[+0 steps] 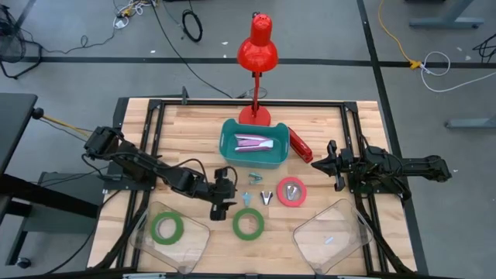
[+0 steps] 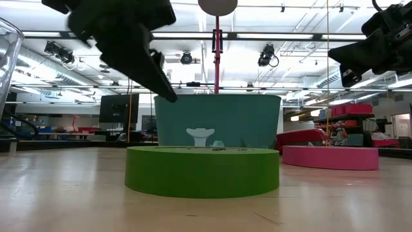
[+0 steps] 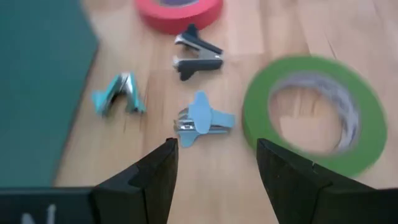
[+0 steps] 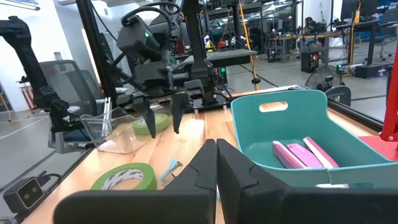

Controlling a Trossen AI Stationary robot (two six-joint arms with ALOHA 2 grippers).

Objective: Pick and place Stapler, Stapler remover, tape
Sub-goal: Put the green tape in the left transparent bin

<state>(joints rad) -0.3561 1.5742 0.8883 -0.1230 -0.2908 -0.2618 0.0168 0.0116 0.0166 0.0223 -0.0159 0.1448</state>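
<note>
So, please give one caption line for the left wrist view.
Open left gripper above a blue staple remover, beside green tape.

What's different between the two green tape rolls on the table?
One green roll lies inside the clear tray at the table's front left; the other green roll lies on bare wood near the middle. The middle roll has the left claw open just beside it and staple removers close by; the tray roll sits alone, farther from the claw. Both are flat green rings of similar size.
</note>
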